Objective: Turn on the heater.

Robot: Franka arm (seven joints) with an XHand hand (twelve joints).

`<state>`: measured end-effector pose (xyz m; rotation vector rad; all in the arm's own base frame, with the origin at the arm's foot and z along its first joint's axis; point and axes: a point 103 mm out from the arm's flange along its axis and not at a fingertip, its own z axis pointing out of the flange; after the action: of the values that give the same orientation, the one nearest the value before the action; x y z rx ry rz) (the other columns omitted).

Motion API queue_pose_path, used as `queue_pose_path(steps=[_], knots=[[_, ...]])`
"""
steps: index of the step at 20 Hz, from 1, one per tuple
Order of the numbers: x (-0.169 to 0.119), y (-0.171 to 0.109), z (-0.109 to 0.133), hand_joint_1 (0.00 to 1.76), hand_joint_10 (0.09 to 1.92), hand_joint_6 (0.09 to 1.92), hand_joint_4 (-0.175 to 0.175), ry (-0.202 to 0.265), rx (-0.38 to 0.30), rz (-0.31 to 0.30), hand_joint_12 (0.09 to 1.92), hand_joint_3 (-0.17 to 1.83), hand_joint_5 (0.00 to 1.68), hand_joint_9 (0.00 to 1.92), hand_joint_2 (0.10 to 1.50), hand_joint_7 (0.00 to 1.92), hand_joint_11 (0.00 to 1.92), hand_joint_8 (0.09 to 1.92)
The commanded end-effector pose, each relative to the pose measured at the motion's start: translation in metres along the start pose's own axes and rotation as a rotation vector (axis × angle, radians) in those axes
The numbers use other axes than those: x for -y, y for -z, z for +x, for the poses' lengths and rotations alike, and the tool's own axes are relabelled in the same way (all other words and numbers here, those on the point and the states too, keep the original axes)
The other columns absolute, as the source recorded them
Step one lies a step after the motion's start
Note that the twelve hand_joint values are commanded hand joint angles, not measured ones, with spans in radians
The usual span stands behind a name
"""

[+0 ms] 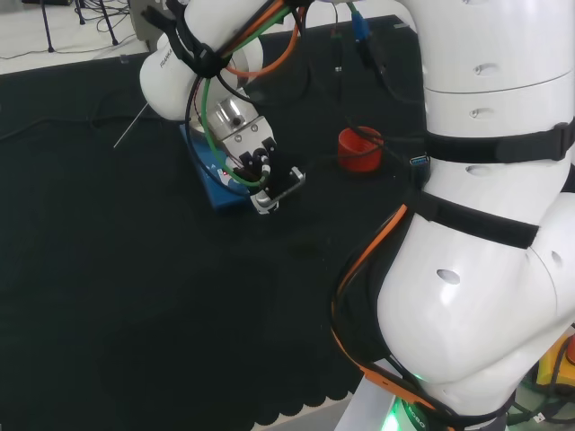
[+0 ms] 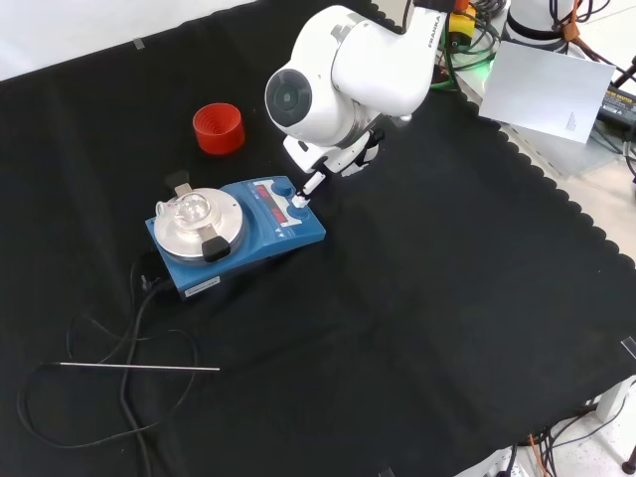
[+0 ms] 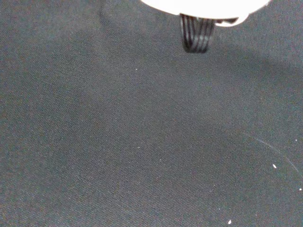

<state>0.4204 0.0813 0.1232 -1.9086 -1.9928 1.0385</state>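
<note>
The heater [image 2: 260, 237] is a blue box with a round silver plate [image 2: 221, 227] and a front panel with red displays and a blue knob [image 2: 284, 188]. A clear glass piece [image 2: 192, 209] sits on the plate. The hand [image 2: 338, 154] hangs over the panel's right end in the front view, and one straight finger [image 2: 304, 194] reaches down to the panel beside the knob. In the head view the hand [image 1: 255, 162] covers most of the heater [image 1: 208, 182]. A white part of the hand [image 3: 203, 4] shows in the wrist view above black cloth.
A red ribbed ring [image 2: 218, 127] stands on the cloth beyond the heater in the front view, also seen in the head view as the red ring [image 1: 360, 148]. A thin metal rod [image 2: 139, 367] and a looped black cable [image 2: 129, 328] lie in front of the heater.
</note>
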Motion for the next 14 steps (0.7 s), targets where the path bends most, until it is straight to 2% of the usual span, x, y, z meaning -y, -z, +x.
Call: queue_pose_path(steps=[1, 9, 12, 14], knots=[[-0.002, -0.001, -0.001, 1.48, 1.55, 0.09, -0.058, -0.001, 0.002, 0.006, 1.48, 1.09, 0.33, 1.92, 0.65, 1.89, 1.90, 1.51], [-0.011, -0.003, -0.010, 1.48, 1.55, 0.09, -0.059, 0.000, -0.003, 0.015, 1.48, 1.09, 0.33, 1.92, 0.65, 1.89, 1.90, 1.51], [-0.005, 0.004, -0.013, 1.48, 1.55, 0.09, -0.059, 0.002, -0.014, 0.008, 1.48, 1.09, 0.33, 1.92, 0.65, 1.89, 1.90, 1.51], [0.006, 0.013, -0.013, 1.48, 1.55, 0.09, -0.059, 0.004, 0.001, -0.019, 1.48, 1.09, 0.33, 1.92, 0.65, 1.89, 1.90, 1.51]])
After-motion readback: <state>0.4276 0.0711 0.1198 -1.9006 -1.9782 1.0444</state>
